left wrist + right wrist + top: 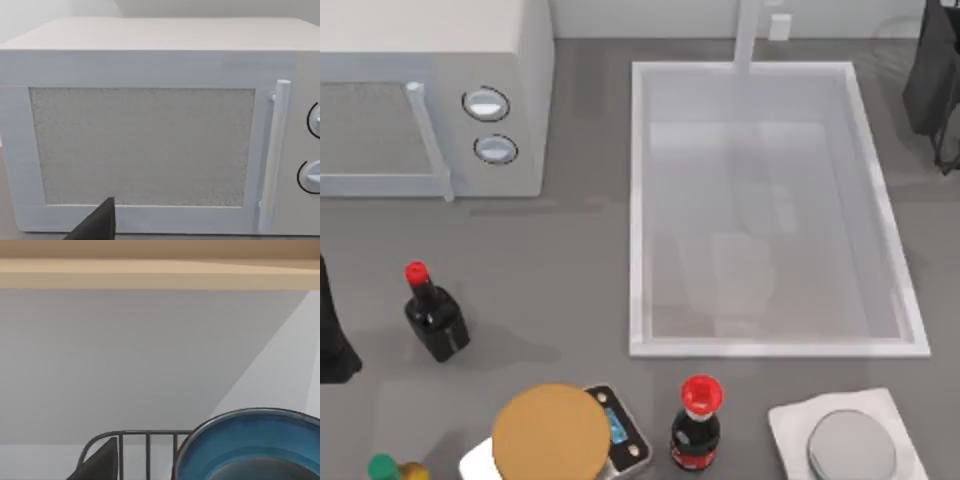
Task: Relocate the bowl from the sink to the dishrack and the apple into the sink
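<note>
White and bare inside, the sink (650, 200) sits right of the microwave (440, 100) in our top view. Our left arm (335, 335) stands at the table's left edge, facing the microwave door; our right arm (935, 80) is at the far right corner. From the right wrist we see the bowl (250, 445) against the dishrack (135, 440) wires. We cannot tell whether either gripper is open or closed.
</note>
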